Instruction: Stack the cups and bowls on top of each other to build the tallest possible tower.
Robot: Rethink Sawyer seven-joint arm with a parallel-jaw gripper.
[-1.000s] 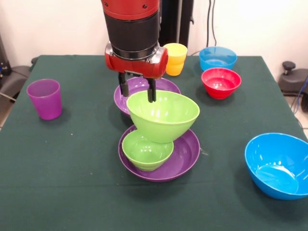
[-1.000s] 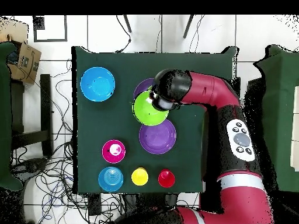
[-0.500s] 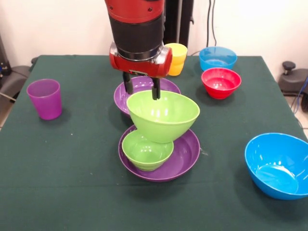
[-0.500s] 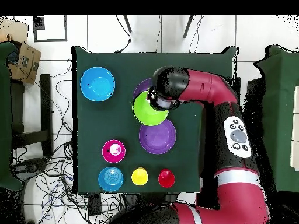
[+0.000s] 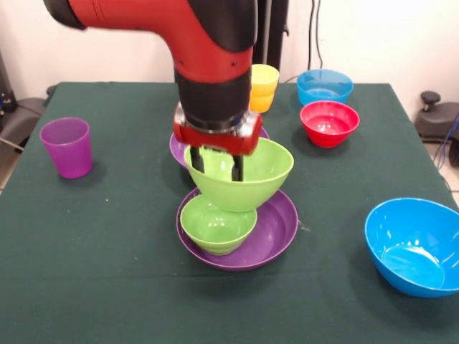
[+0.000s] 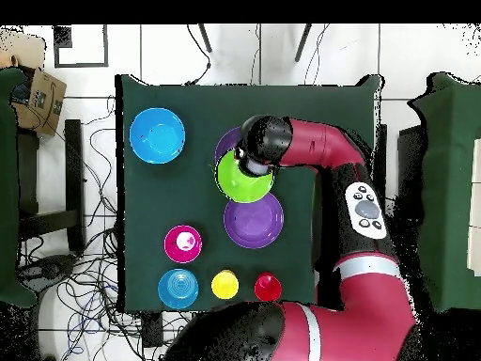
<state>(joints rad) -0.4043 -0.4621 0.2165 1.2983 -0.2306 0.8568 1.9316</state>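
Observation:
My gripper point(image 5: 217, 166) hangs low over the large lime green bowl point(image 5: 251, 183), fingers apart and reaching down into its left part, holding nothing. That bowl leans tilted on a small green bowl point(image 5: 217, 226), which sits in a large purple bowl point(image 5: 276, 233). A second purple bowl point(image 5: 176, 147) stands just behind, mostly hidden by the arm. The large blue bowl point(image 5: 412, 244) stands apart. The small red bowl point(image 5: 329, 122), light blue bowl point(image 5: 324, 86), yellow cup point(image 5: 264, 86) and purple cup point(image 5: 67, 147) stand separately. The red cup point(image 6: 268, 287) shows only in the overhead view.
The green table point(image 5: 107, 236) carries everything. In the overhead view the arm point(image 6: 319, 155) crosses the table's right side over the lime green bowl point(image 6: 242, 180). Cables and a cardboard box point(image 6: 38, 99) lie on the floor beyond the table's edges.
My gripper has moved mostly straight down, into the lime green bowl. The bowl and the small green bowl under it have shifted slightly.

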